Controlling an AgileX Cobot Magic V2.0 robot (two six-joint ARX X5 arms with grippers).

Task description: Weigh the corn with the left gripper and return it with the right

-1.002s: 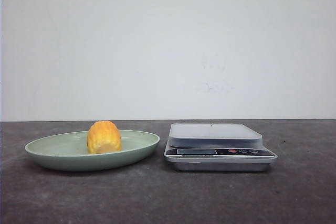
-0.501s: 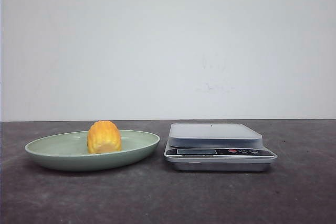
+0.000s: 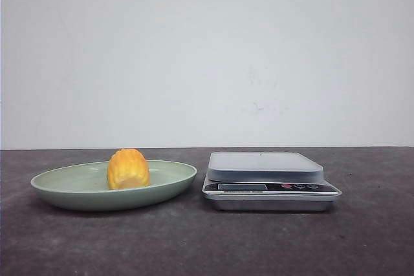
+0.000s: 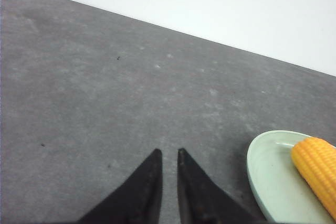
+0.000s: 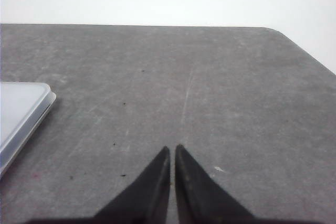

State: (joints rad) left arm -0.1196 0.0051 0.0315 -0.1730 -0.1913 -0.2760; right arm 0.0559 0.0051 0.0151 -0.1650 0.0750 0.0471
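Note:
The corn [image 3: 128,169], a stubby yellow-orange cob, lies on the pale green oval plate [image 3: 176,182] at the table's left. Beside the plate on the right stands the silver scale [image 3: 265,167] with nothing on its platform. Neither arm shows in the front view. In the left wrist view my left gripper [image 4: 169,153] hovers over bare table, shut but for a narrow slit, holding nothing; the plate [image 4: 262,174] and corn [image 4: 317,170] lie off to one side of it. My right gripper [image 5: 172,148] is shut and holds nothing, with the scale's corner [image 5: 21,109] off to its side.
The dark grey table [image 3: 207,244] ends at a white wall behind. Its rounded corners show in both wrist views. Small specks and scratches mark the surface near the right gripper.

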